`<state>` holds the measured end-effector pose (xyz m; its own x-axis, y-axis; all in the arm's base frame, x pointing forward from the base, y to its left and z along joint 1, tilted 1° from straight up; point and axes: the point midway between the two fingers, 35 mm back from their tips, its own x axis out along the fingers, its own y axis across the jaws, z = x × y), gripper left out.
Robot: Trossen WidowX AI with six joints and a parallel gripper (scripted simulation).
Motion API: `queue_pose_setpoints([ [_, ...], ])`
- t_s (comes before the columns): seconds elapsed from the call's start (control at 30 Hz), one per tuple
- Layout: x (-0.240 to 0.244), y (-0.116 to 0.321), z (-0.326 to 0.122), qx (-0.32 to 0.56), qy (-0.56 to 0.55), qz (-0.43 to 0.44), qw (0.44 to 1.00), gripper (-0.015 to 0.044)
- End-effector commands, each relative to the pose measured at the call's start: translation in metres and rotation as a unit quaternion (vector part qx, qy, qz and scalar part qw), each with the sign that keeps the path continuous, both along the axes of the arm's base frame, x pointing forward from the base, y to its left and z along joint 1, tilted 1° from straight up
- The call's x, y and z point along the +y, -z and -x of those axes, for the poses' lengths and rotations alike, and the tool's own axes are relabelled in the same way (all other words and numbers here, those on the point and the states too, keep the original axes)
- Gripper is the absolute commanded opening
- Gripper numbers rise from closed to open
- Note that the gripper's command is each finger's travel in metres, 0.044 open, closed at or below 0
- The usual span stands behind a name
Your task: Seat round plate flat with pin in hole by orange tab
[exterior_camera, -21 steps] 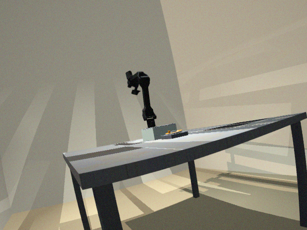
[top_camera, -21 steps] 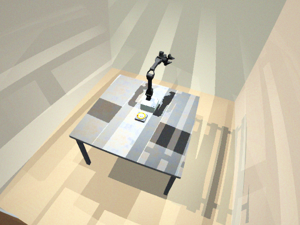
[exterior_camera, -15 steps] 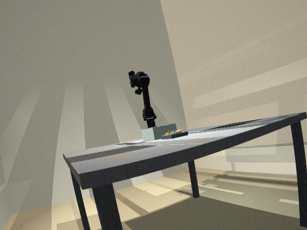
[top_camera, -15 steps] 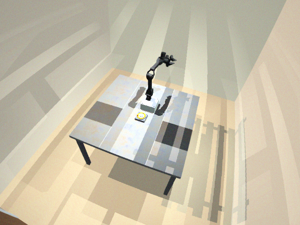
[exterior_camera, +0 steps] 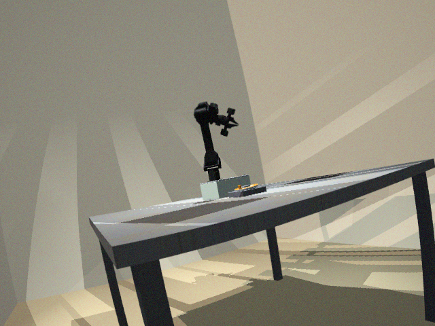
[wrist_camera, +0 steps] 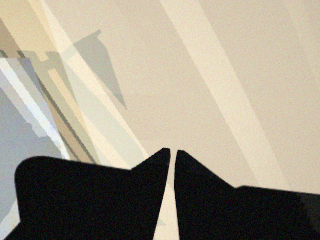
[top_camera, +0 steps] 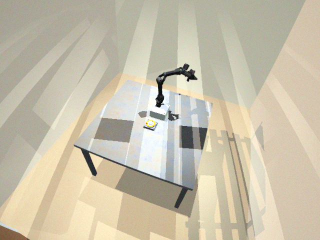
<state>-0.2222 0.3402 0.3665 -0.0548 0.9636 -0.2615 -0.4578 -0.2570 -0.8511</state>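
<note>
Fingers clenched on nothing, high above the tabletop (top_camera: pixel 116 144); plate (top_camera: pixel 150 123) on its base just beside the arm's mount; risk: a blunt push could jam it against the pin.

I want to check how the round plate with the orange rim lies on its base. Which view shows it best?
The top view: the round orange-rimmed plate appears whole, from above, on its square base. The exterior view shows it edge-on and small. The wrist view misses it, showing only the shut pincer.
</note>
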Motion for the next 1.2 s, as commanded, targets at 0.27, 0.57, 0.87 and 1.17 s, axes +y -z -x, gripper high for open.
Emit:
queue_pose_setpoints([
  [0.27, 0.065, 0.063, -0.166, 0.022, 0.203, 0.083, 0.975, 0.0],
  [0.57, 0.055, 0.116, -0.283, 0.077, 0.33, 0.159, 0.927, 0.0],
  [0.87, -0.002, 0.168, -0.395, 0.129, 0.477, 0.22, 0.841, 0.0],
  [1.17, -0.071, 0.209, -0.47, 0.237, 0.59, 0.234, 0.735, 0.0],
])
